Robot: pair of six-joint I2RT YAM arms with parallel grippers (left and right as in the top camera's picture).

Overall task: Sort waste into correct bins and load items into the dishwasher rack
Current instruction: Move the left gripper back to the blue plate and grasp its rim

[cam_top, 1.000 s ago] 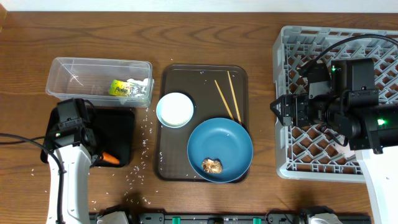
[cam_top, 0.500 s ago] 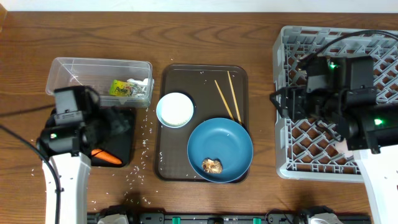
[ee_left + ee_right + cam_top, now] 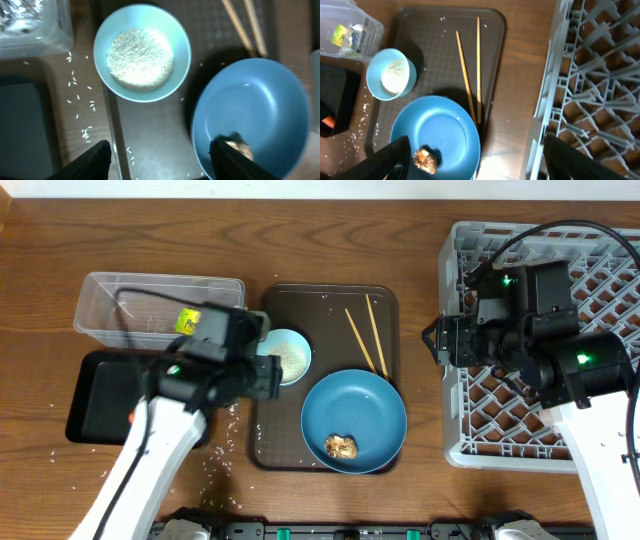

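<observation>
My left gripper (image 3: 161,155) hangs open and empty over the brown serving tray (image 3: 325,305), at the left side of the white bowl (image 3: 141,52), which holds rice. In the overhead view the left gripper (image 3: 268,372) covers part of the bowl (image 3: 292,352). A brown food scrap (image 3: 343,446) lies in the blue dish (image 3: 354,415). Two chopsticks (image 3: 362,335) rest on the tray. My right gripper (image 3: 440,345) is open and empty at the left edge of the grey dishwasher rack (image 3: 590,270). The wrapper (image 3: 190,320) sits in the clear tub (image 3: 130,295). The carrot (image 3: 326,121) shows at the black tray (image 3: 95,395).
Rice grains (image 3: 232,395) are scattered on the table between the black tray and the serving tray. A strip of bare wood (image 3: 520,100) separates the serving tray from the rack wall (image 3: 545,100). Cables run over the rack behind my right arm.
My left arm has swung right from the black tray to above the serving tray beside the bowl. My right gripper has edged slightly left and up at the rack's left edge.
</observation>
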